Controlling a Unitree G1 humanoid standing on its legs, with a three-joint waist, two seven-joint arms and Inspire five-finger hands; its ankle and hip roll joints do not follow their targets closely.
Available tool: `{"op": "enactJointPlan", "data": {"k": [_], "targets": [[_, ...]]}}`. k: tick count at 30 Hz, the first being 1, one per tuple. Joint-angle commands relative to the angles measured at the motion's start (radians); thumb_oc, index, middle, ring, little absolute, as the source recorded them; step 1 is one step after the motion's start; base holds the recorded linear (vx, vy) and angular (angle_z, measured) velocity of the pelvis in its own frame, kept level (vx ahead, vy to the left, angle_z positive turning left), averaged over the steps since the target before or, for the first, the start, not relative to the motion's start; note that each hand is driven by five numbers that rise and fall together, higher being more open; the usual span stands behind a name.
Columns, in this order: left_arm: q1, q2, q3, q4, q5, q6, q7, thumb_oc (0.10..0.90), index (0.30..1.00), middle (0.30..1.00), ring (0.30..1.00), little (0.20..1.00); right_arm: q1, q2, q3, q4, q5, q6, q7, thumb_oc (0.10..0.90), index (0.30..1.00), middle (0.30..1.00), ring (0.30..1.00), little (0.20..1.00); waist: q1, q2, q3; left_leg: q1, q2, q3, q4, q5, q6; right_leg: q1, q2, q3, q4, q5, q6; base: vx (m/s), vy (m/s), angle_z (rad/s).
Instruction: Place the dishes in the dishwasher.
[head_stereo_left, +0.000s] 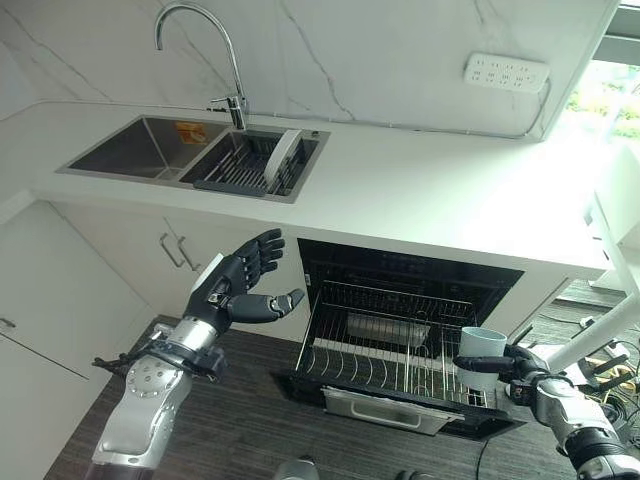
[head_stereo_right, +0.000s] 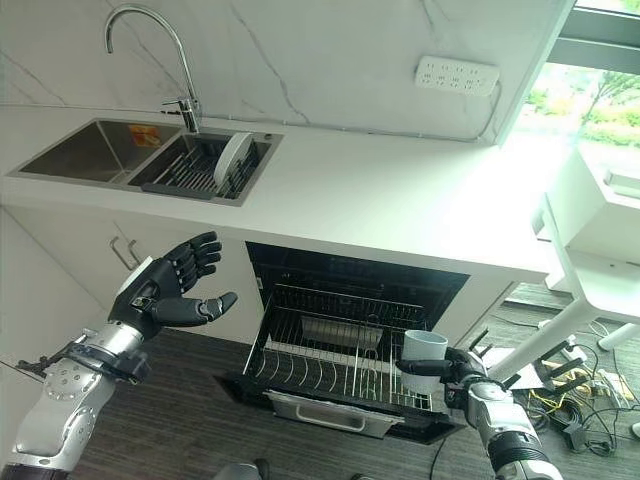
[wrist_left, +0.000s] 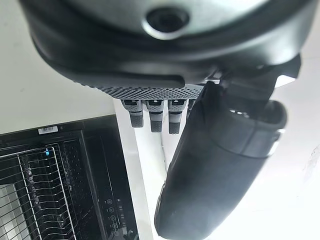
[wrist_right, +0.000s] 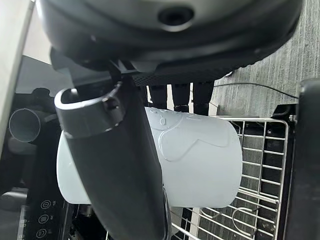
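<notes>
My right hand (head_stereo_left: 520, 368) is shut on a pale blue-white cup (head_stereo_left: 482, 354), thumb (wrist_right: 117, 165) and fingers wrapped round its body (wrist_right: 200, 160). The cup hangs upright over the right front corner of the pulled-out wire rack (head_stereo_left: 385, 350) of the open dishwasher (head_stereo_left: 405, 285) under the counter. A white plate (head_stereo_left: 283, 155) stands on edge in the dark drainer basket (head_stereo_left: 240, 165) in the right sink bowl. My left hand (head_stereo_left: 235, 285) is open and holds nothing, raised in front of the cabinet doors left of the dishwasher.
A steel double sink (head_stereo_left: 140, 148) with a tall curved tap (head_stereo_left: 200, 45) is set in the white counter (head_stereo_left: 440, 190). White cabinet doors with handles (head_stereo_left: 175, 250) stand to the left. A power strip (head_stereo_left: 505, 72) is on the marble wall. A white stand (head_stereo_left: 600, 330) is at the right.
</notes>
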Motion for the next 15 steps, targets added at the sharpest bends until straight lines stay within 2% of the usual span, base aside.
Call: {"op": "enactJointPlan", "data": {"k": [1,6,9,10,11,15], "targets": [[-0.109,0.030,0.007,-0.095,-0.060,-0.115,-0.010,0.800,0.900,0.900,0.900,0.900,-0.116,-0.040,0.023,-0.019,0.015,-0.104,-0.012,0.400,0.300,0.300,0.300,0.300,0.004,-0.005,-0.041,-0.010,0.009,0.043,0.082,-0.181,-0.008,0.077,-0.027,-0.051,-0.036,-0.140,0.055,0.02,-0.009,0.10],[-0.104,0.030,0.014,-0.108,-0.067,-0.121,-0.018,0.800,0.900,0.900,0.900,0.900,-0.116,-0.023,0.028,0.015,0.021,-0.121,-0.036,0.400,0.300,0.300,0.300,0.300,0.011,0.001,-0.040,-0.013,0.010,0.038,0.082,-0.178,-0.009,0.080,-0.029,-0.058,-0.036,-0.143,0.052,0.02,-0.009,0.05],[-0.097,0.030,0.017,-0.116,-0.064,-0.112,-0.041,0.800,0.900,0.900,0.900,0.900,-0.115,-0.007,0.030,0.039,0.037,-0.153,-0.061,0.400,0.300,0.300,0.300,0.300,0.017,0.005,-0.041,-0.016,0.012,0.037,0.082,-0.175,-0.011,0.083,-0.033,-0.066,-0.036,-0.145,0.052,0.02,-0.017,0.06],[-0.094,0.032,0.017,-0.120,-0.057,-0.112,-0.045,0.800,0.900,0.900,0.900,0.900,-0.114,-0.005,0.028,0.041,0.045,-0.159,-0.070,0.510,0.465,0.465,0.465,0.465,0.018,0.007,-0.041,-0.016,0.013,0.036,0.082,-0.174,-0.011,0.084,-0.033,-0.068,-0.036,-0.145,0.052,0.01,-0.015,0.08],[-0.089,0.036,0.017,-0.124,-0.059,-0.113,-0.047,0.800,0.900,0.900,0.900,0.900,-0.113,-0.003,0.024,0.042,0.053,-0.174,-0.091,0.800,0.900,0.900,0.900,0.900,0.019,0.008,-0.041,-0.016,0.013,0.035,0.082,-0.173,-0.012,0.084,-0.034,-0.069,-0.036,-0.144,0.051,0.01,-0.014,0.12],[-0.069,0.041,0.035,-0.135,-0.089,-0.130,-0.043,0.800,0.900,0.900,0.900,0.900,-0.109,0.012,0.014,0.040,0.055,-0.208,-0.097,0.800,0.900,0.900,0.900,0.900,0.025,0.016,-0.044,-0.018,0.013,0.030,0.082,-0.172,-0.011,0.085,-0.037,-0.075,-0.036,-0.147,0.050,0.00,-0.010,0.12]]}}
